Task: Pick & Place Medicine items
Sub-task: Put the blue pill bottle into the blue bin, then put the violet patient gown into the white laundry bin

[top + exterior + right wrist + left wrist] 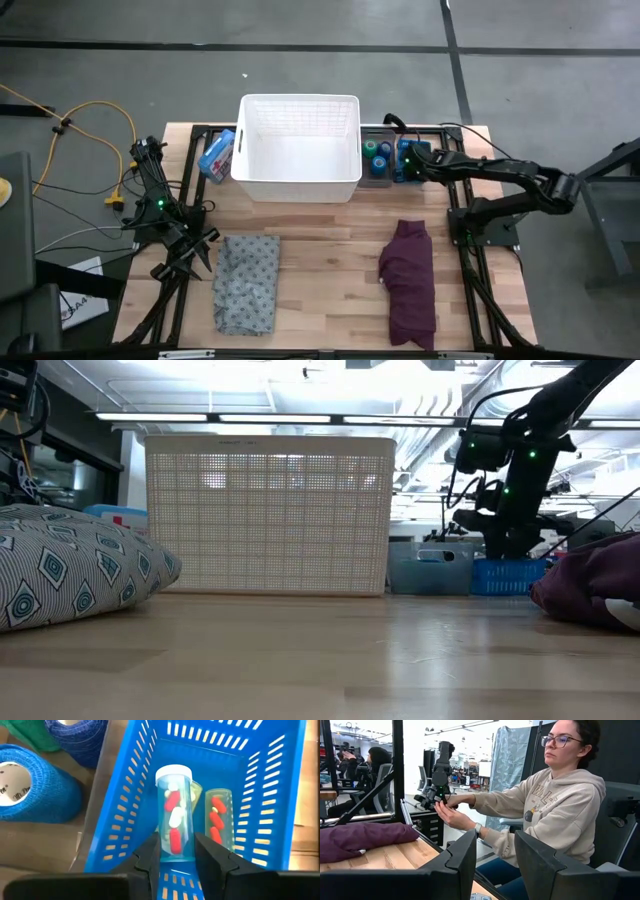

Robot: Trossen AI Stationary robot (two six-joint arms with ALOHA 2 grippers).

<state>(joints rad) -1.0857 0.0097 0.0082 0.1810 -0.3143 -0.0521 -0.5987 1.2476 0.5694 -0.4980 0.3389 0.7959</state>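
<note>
Right end effector (174, 851) apparently grips capsule vial (173, 815) — cap pointing away

Small black print on blue tape roll's (30, 780) white core, unreadable, no other text

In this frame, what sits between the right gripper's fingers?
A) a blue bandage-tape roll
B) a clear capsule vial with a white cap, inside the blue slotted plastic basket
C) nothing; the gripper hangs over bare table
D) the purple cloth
B: in the right wrist view the right gripper has its fingers on either side of the clear white-capped vial of red and white capsules, inside the blue slotted plastic basket; a second vial lies beside it.
</note>
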